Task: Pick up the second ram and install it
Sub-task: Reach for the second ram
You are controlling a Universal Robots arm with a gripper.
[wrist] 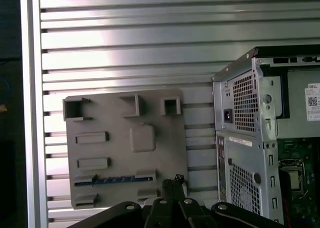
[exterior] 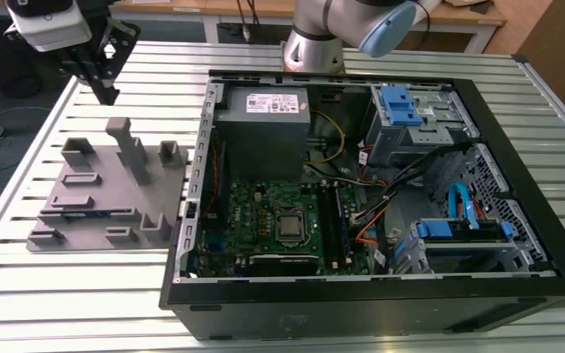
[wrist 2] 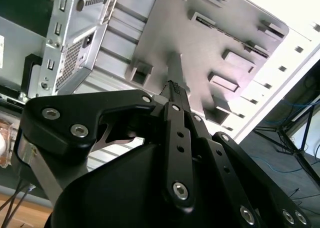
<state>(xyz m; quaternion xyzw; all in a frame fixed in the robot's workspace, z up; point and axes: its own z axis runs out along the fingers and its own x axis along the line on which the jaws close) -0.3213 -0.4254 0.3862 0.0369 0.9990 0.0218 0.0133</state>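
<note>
The second ram [wrist: 112, 180] is a thin dark stick with bluish marks. It stands on edge between two holders of a grey fixture plate [wrist: 115, 153], near the plate's edge; in the exterior view the ram [exterior: 84, 214] is a short bluish strip on that plate [exterior: 106, 224]. My gripper [exterior: 106, 93] hangs well above the plate's far side, on the exterior view's left, apart from the ram. Its fingers are shut with nothing between them, as both wrist views show [wrist 2: 173, 86] [wrist: 173, 180]. The green motherboard [exterior: 263, 206] with black slot rails [exterior: 338, 220] lies inside the open computer case [exterior: 361, 290].
The fixture plate carries a tall grey post [exterior: 126, 147] and several raised holders. Inside the case are a grey power supply [exterior: 263, 125], blue-latched drive cages [exterior: 405, 110] and loose cables [exterior: 381, 198]. The arm's base [exterior: 312, 48] stands behind the case on the slatted metal table [exterior: 67, 294].
</note>
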